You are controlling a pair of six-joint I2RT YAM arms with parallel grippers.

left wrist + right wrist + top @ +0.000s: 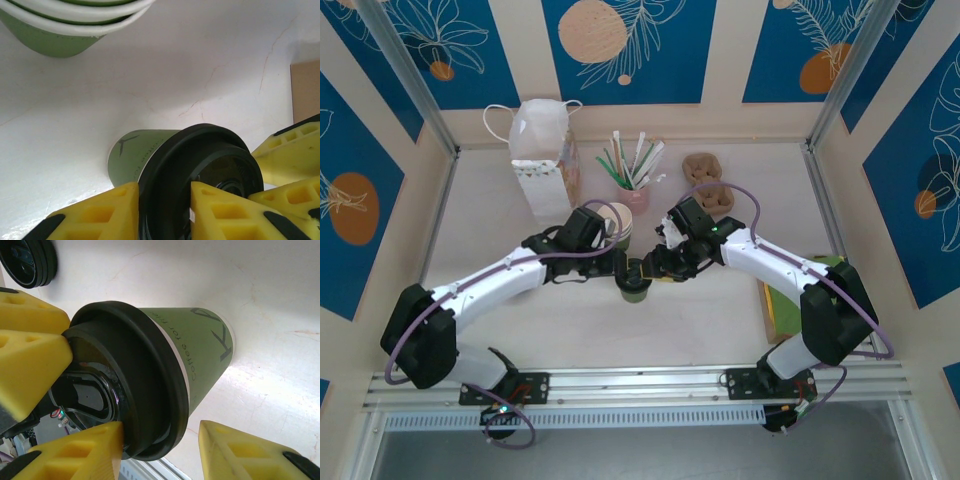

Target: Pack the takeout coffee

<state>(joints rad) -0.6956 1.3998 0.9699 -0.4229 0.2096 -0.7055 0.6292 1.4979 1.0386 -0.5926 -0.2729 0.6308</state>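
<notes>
- Closest in, the left gripper (165,214) has its yellow fingers (100,215) parted over the black lid (210,165). One pad is outside the edge and one is on the lid's top, but it is opening, not gripping the takeout coffee (635,283).
- The takeout coffee stands on its base about mid-table on the white table (700,325), lid on. It is just nearer the arms than the stack of green cups (618,222).
- The right gripper (160,452) straddles the opposite side of the lid. One finger lies against the lid's top and the other hangs beside the green wall, with a strip of table showing between. These jaws are part shut.
- The left arm (490,282) rises from the near edge with its elbow out to the left and its forearm slanting in toward the centre.
- The right arm (780,262) mirrors it, and the two wrists meet nose to nose over the takeout coffee.
- By the back wall stand a white paper bag (545,160), a pink cup of straws (635,185) and brown cup carriers (705,165).
- A stack of black lids (27,262) lies on the table to the left of the takeout coffee.
</notes>
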